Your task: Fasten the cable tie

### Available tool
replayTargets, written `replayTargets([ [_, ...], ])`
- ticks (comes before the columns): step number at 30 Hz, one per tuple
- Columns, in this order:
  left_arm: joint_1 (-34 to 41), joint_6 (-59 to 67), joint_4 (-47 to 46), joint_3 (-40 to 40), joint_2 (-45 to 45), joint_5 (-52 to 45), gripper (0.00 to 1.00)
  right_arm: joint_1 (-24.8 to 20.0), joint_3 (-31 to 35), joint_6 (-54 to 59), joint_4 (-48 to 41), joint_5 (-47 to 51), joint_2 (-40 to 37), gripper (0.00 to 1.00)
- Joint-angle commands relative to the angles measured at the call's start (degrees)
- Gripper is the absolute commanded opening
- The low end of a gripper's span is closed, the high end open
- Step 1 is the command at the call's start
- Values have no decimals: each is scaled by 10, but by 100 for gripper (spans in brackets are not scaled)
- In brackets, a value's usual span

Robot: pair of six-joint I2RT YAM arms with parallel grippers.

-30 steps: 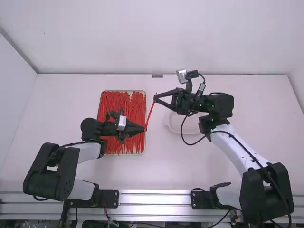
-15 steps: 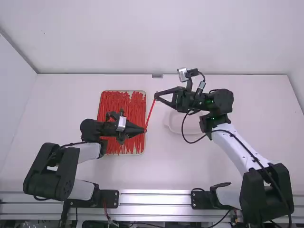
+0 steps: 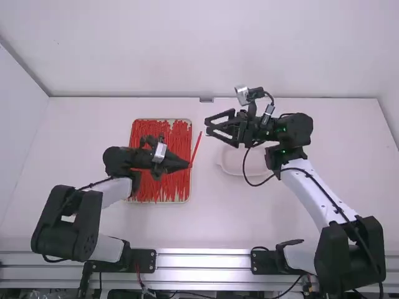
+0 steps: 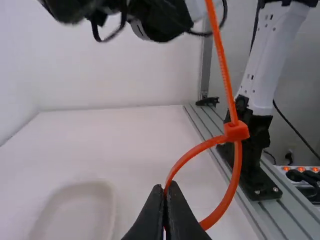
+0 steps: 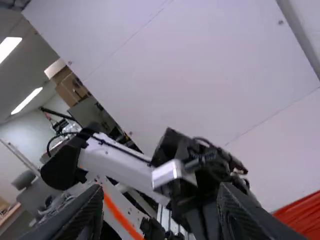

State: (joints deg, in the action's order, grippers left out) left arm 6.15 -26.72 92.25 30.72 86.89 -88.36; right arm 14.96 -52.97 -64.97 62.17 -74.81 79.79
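Observation:
My left gripper point(image 3: 185, 164) hovers over the right edge of the tray and is shut on a red cable tie point(image 3: 196, 146). In the left wrist view the tie point(image 4: 227, 85) forms a closed loop, its strap threaded through the head point(image 4: 236, 131). The free tail rises straight up from there. The left gripper point(image 4: 165, 200) pinches the loop's lower part. My right gripper point(image 3: 211, 126) hangs open just right of the tail's tip, not touching it. In the right wrist view its own fingers point(image 5: 92, 210) stand wide apart with nothing between them.
A flat tray point(image 3: 189, 187) left of centre holds a great many loose red cable ties point(image 3: 156, 134). A shallow white dish point(image 3: 234, 165) lies on the table under the right arm, also seen as the dish point(image 4: 75, 200) left of the loop.
The right gripper has let go of the tie's tail and opened. The left gripper has risen slightly over the tray with the looped tie.

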Motion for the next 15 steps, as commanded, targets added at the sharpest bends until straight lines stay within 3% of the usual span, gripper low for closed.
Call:
replayTargets([
  [1,-5,-65,5,46,1,-7,2,1,-2,34,-11,-17,-10,62],
  [10,-5,-191,4,169,1,-5,2,4,33,113,-43,-18,-10,64],
  [15,-5,-204,-5,191,1,18,2,23,46,142,-41,-11,-10,64],
])
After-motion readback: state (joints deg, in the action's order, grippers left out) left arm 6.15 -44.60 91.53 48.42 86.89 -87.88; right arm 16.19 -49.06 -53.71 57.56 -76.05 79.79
